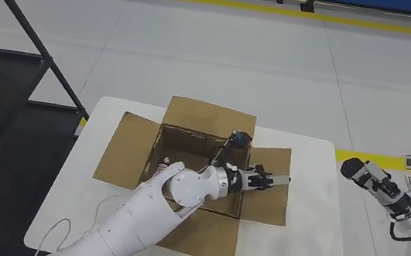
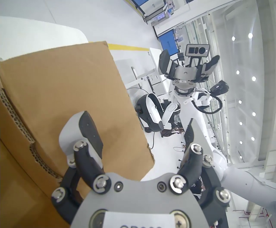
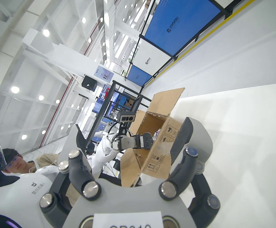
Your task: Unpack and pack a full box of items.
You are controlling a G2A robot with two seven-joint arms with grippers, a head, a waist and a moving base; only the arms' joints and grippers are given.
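Observation:
An open cardboard box [image 1: 186,153] stands on the white table [image 1: 300,242] with its flaps spread out. A small item [image 1: 163,161] shows inside, at its left wall. My left gripper [image 1: 278,181] lies over the box's right flap [image 2: 71,86], open with nothing between its fingers [image 2: 90,131]. My right gripper [image 1: 350,169] hangs off the table's right side, open and empty, facing the box [image 3: 159,138]. The left wrist view shows the right gripper [image 2: 187,64] farther off, jaws wide. The right wrist view shows the left gripper [image 3: 146,140] at the box's near wall.
A black metal rack [image 1: 6,102] stands left of the table. A yellow floor line [image 1: 388,161] runs behind the right arm. Bare table lies right of the box and in front of it.

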